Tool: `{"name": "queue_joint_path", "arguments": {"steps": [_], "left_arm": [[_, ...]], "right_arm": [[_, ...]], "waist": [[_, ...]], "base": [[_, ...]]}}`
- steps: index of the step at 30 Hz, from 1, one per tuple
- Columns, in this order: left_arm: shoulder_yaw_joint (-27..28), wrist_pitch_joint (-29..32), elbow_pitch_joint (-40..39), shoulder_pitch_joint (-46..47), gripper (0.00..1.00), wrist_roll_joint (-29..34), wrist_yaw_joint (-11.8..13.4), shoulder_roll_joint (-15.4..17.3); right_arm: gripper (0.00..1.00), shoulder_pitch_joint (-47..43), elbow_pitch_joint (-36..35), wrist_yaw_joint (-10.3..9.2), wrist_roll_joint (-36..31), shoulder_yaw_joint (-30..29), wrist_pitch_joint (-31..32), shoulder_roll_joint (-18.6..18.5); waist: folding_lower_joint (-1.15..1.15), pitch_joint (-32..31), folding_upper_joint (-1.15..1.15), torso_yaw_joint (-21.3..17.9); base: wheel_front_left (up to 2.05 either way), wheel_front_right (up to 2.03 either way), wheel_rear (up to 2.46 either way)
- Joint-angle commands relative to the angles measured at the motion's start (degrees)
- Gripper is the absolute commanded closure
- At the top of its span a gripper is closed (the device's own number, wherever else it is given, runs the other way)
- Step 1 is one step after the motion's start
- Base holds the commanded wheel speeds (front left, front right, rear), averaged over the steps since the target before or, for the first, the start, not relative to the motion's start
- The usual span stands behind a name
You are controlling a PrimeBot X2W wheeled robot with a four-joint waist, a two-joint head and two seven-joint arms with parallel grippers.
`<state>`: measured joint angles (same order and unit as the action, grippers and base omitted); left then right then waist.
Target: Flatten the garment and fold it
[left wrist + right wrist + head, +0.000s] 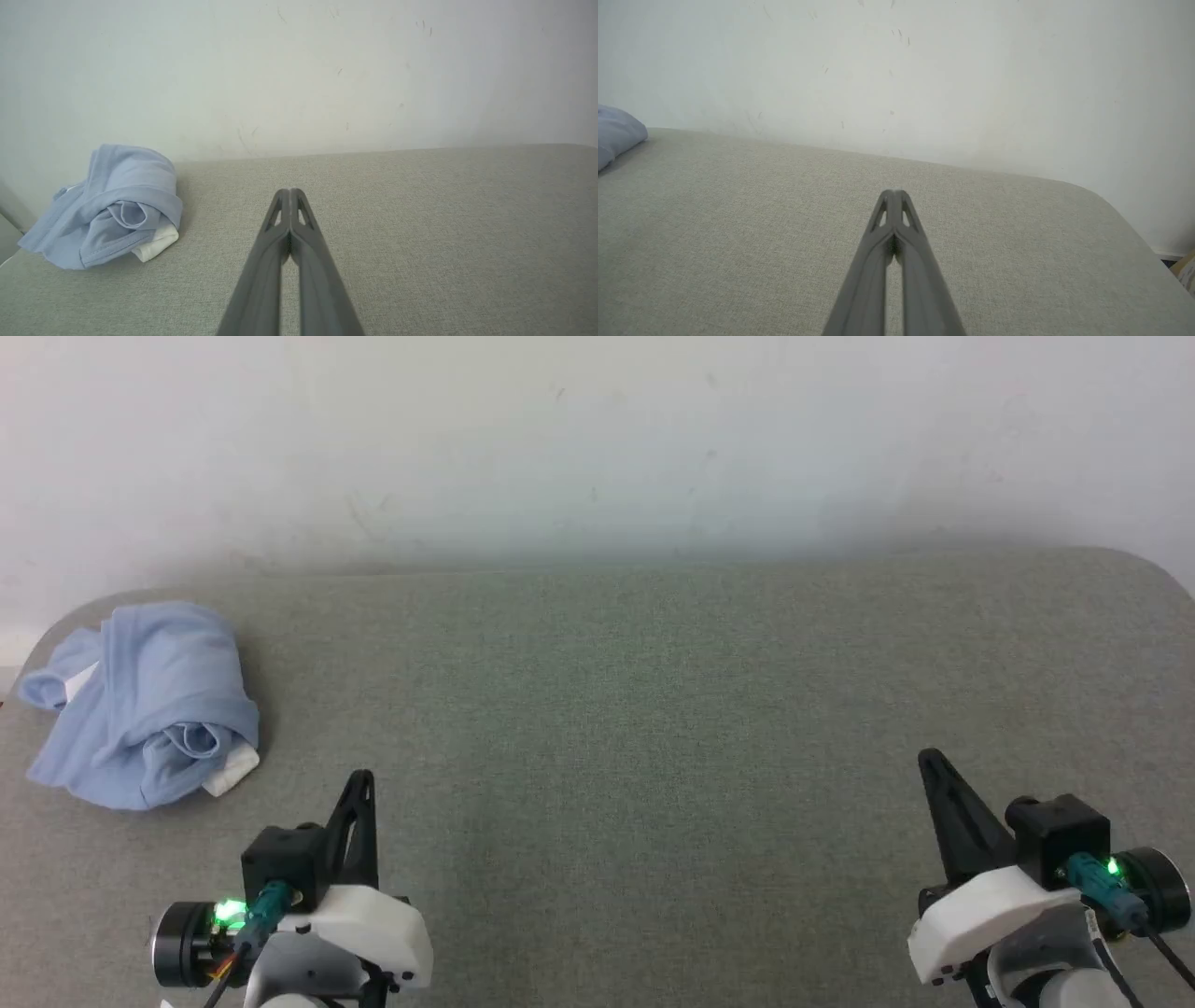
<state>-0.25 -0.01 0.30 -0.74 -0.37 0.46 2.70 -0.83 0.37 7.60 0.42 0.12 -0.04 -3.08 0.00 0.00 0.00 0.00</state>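
Observation:
The garment (145, 705) is a light blue shirt with a bit of white showing, crumpled into a heap at the far left of the grey table (635, 709). The left wrist view has the garment (112, 205) at its left, a white fold poking out underneath. An edge of the garment (616, 135) shows at the left of the right wrist view. My left gripper (362, 777) is shut and empty, low left, to the right of the heap and nearer me. My right gripper (927, 756) is shut and empty at the lower right, far from the garment.
A pale wall (597, 448) rises right behind the table's far edge. The table has rounded corners at the far left and far right (1144, 565). Bare grey fabric stretches between the two grippers. A bit of floor and a brown object (1183, 268) show beyond the right corner.

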Motion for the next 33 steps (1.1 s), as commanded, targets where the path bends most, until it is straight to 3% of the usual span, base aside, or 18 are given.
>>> {"name": "queue_joint_path", "arguments": {"steps": [1,33], "left_arm": [[0.2,0.0,-0.3,0.7,1.0,0.4,-0.5,0.2],[0.2,0.0,-0.3,0.7,1.0,0.4,-0.5,0.2]], "right_arm": [[1.0,0.8,-0.4,-0.11,-0.4,-0.1,0.0,0.2],[1.0,0.8,-0.4,-0.11,-0.4,-0.1,0.0,0.2]], "waist": [[0.0,0.0,0.0,0.0],[0.0,0.0,0.0,0.0]], "base": [[0.0,0.0,0.0],[0.0,0.0,0.0]]}}
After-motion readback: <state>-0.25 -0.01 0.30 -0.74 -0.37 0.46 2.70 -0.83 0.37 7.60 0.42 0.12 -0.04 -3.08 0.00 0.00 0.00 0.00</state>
